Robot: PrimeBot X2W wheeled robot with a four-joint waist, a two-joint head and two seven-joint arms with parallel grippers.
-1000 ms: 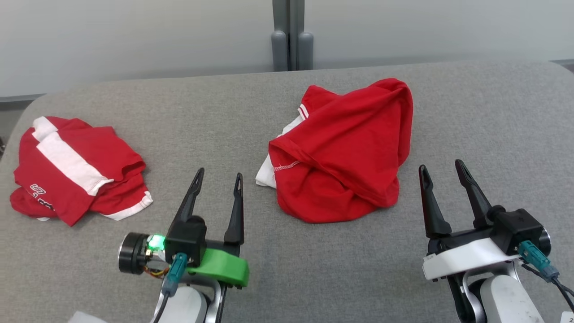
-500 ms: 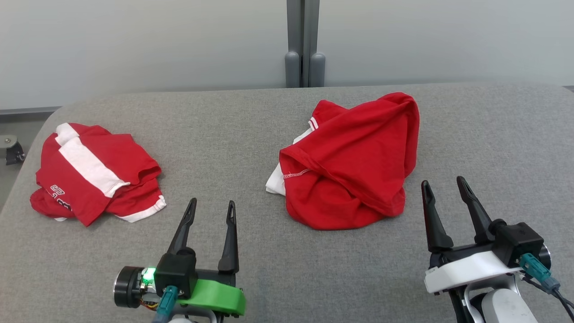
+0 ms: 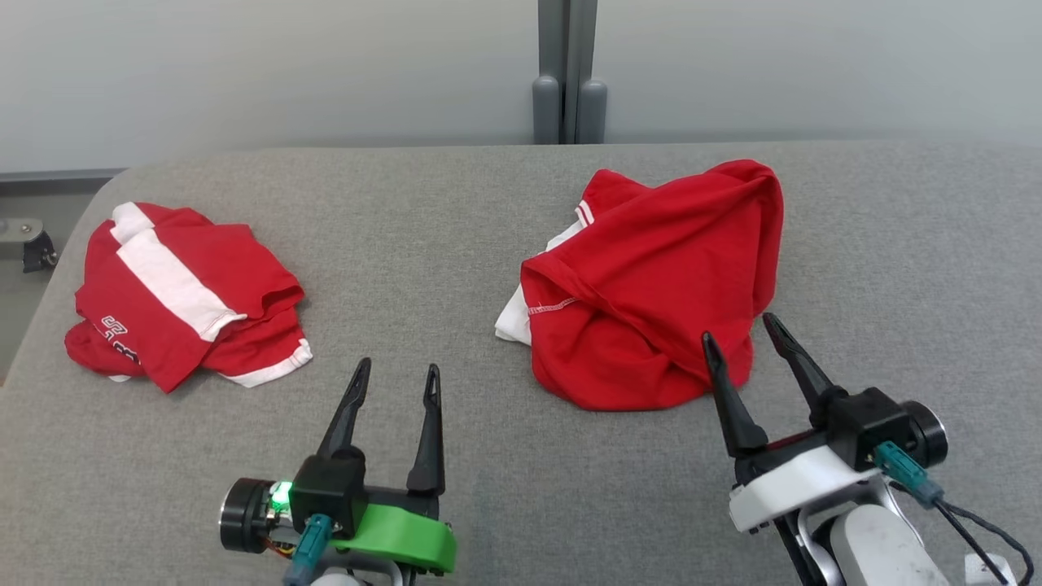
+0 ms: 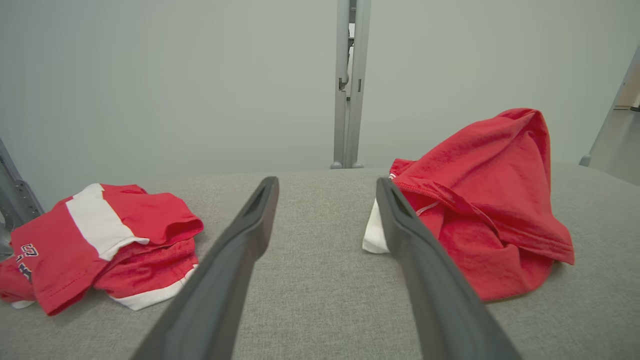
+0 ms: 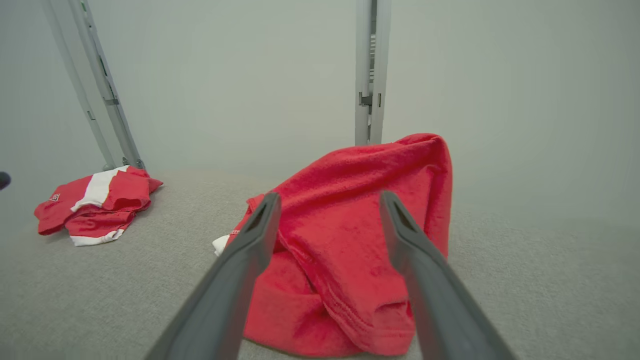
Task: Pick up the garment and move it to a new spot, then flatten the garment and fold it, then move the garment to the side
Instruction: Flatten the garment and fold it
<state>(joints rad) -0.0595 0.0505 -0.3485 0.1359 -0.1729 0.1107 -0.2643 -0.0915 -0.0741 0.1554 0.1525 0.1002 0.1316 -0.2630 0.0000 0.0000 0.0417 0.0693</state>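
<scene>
Handling the crumpled red shirt (image 3: 651,277), heaped at one o'clock on the table (image 3: 456,212), expect soft, light, floppy cloth. Pinch the thick fold at its five o'clock edge. Your right gripper (image 3: 738,328) and left gripper (image 3: 399,365) both have their fingers spread and empty.

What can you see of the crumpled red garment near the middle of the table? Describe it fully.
The crumpled red garment looks like soft knit cotton, heaped in a loose mound that peaks at its far right. A hem with pale stitching crosses its left side, and white fabric pokes out at the left edge. It rests on the grey table. The open right claw points at its near right edge; whether they touch cannot be told.
</scene>
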